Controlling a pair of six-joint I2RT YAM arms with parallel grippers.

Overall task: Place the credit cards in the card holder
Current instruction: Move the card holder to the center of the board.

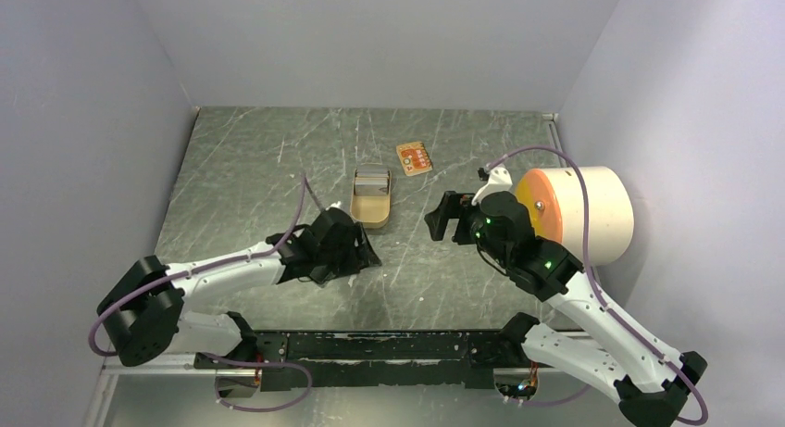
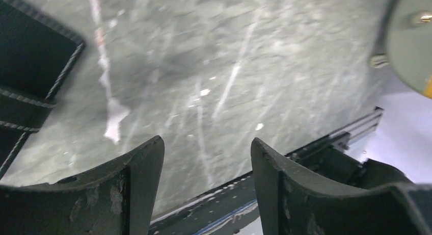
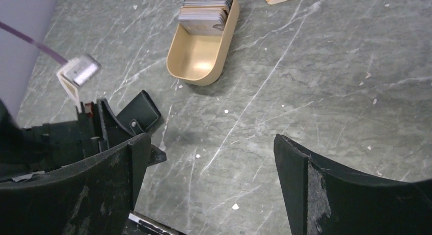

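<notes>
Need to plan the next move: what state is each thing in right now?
left gripper: jaws open, empty, beside the card holder.
right gripper: jaws open wide, empty.
card holder: on the table, not gripped.
tin: uncovered, cards stacked in its far end.
orange card: loose, flat on the table.

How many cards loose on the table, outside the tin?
1: an orange card lying flat just beyond the tan tin, to its right. More cards are stacked inside the tin; some may be hidden there.
</notes>
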